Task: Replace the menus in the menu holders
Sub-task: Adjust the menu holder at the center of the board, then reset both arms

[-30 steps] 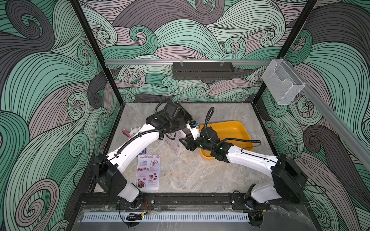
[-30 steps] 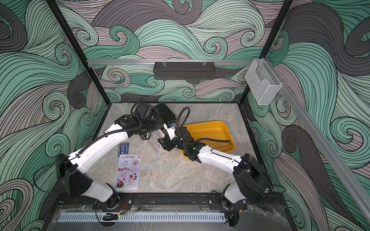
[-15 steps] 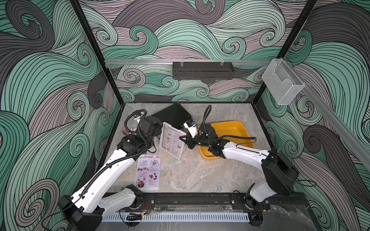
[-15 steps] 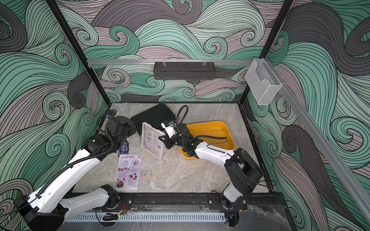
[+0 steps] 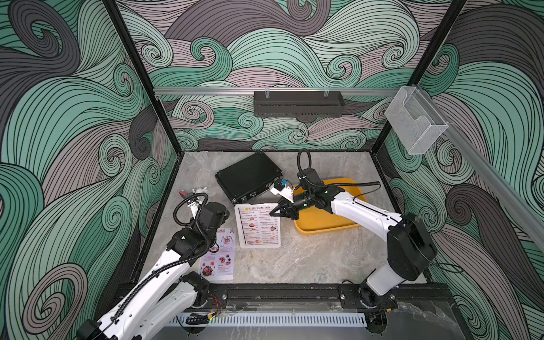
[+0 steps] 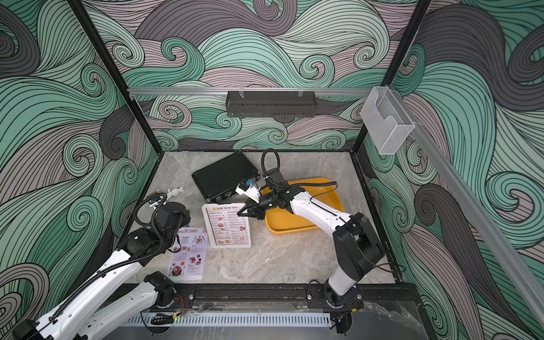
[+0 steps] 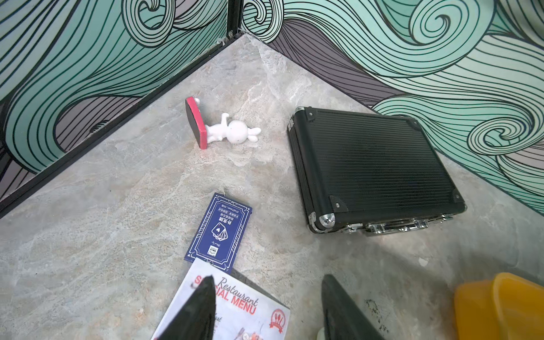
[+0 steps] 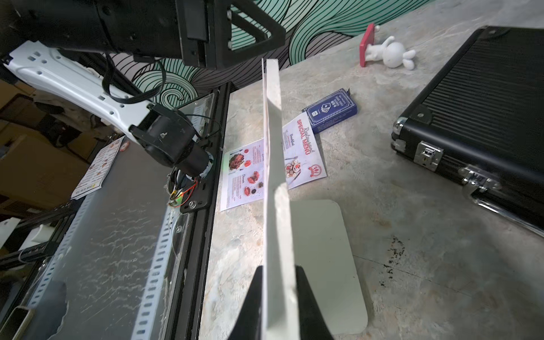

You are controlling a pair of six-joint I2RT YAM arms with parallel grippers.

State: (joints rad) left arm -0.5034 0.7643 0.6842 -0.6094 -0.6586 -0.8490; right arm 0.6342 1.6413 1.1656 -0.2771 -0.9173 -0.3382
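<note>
Swap barely begun — right tool (image 8: 278, 273) pinches the menu holder (image 8: 273, 117), Dim Sum Inn menu (image 5: 259, 226) inside; left tool (image 7: 266, 297), jaws apart, hovers over Special Menu (image 5: 219, 259), lower left.

You see a black briefcase (image 5: 248, 176) lying flat on the marble tabletop (image 5: 309, 259), lid shut, with its latches facing away from the back wall. To the right of the briefcase, and near it, sits a shallow yellow tray (image 5: 319, 222). To the left of the briefcase, a white rabbit figurine (image 7: 232, 132) lies on its side, its red base turned away from the case. A blue card box (image 7: 219, 232) lies flat, left of the briefcase and nearer the front. Above the briefcase, a black perforated basket (image 5: 297, 104) hangs from the back-wall rail. A white wire-mesh box (image 5: 415, 123) is mounted high on the right, well apart from the case.
</note>
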